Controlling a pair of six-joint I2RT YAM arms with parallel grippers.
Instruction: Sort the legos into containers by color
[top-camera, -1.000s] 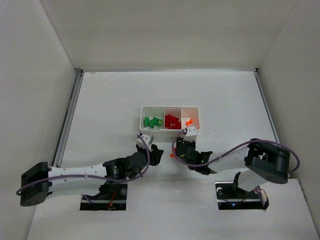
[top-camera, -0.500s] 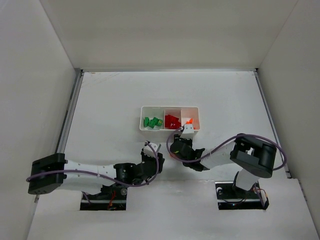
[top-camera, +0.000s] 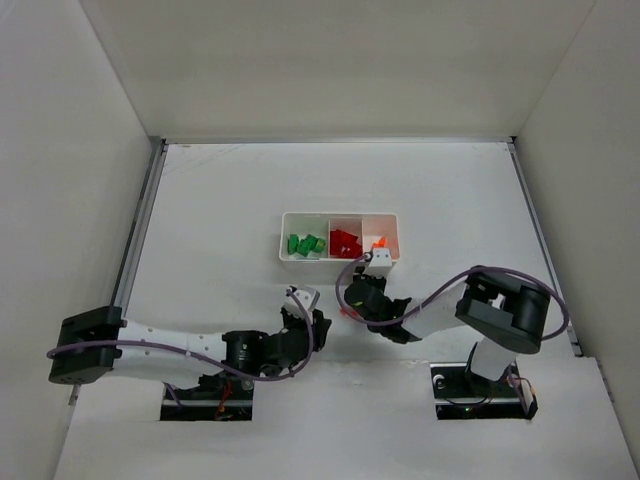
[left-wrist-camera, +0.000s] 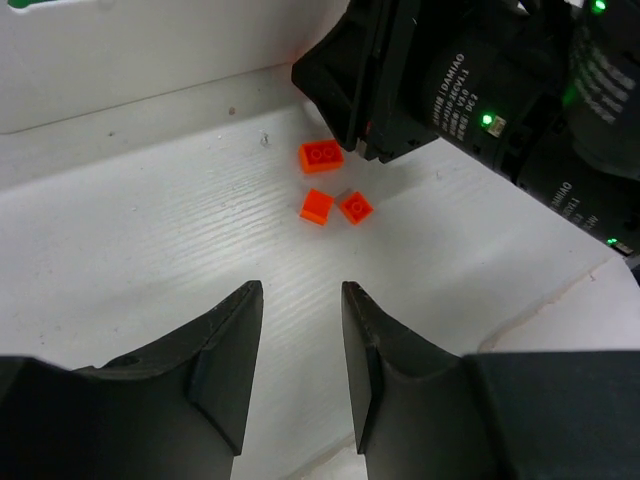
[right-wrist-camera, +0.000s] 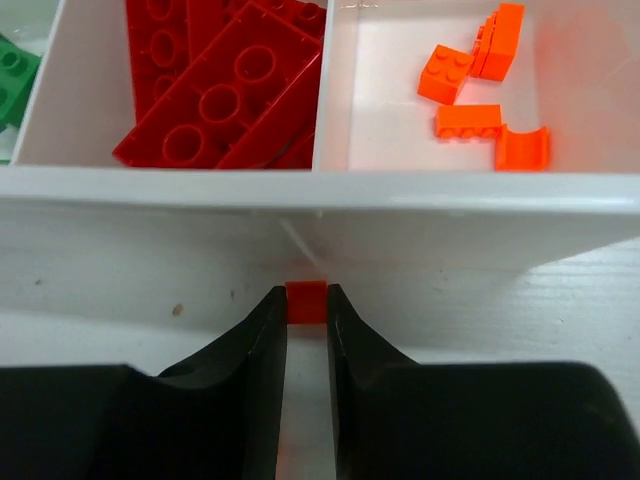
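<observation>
The white tray (top-camera: 338, 258) holds green legos (top-camera: 305, 244) in its left compartment, red legos (top-camera: 345, 241) in the middle and orange pieces (top-camera: 378, 242) in the right. My right gripper (right-wrist-camera: 306, 300) is shut on a tiny orange piece (right-wrist-camera: 306, 304) just in front of the tray's front wall (right-wrist-camera: 320, 186). It also shows in the top view (top-camera: 352, 300). Three loose orange pieces (left-wrist-camera: 321, 156) (left-wrist-camera: 317, 206) (left-wrist-camera: 356, 207) lie on the table beside it. My left gripper (left-wrist-camera: 302, 300) is open and empty, a little short of them, and also shows from above (top-camera: 305, 325).
White walls enclose the table on the left, back and right. The right arm's black wrist (left-wrist-camera: 480, 100) stands close behind the loose orange pieces. The red bricks (right-wrist-camera: 220, 90) and orange pieces (right-wrist-camera: 470, 80) fill the compartments straight ahead of the right gripper.
My right gripper has stayed near the loose orange pieces in front of the tray. My left gripper has drawn back toward the near edge, away from the tray.
</observation>
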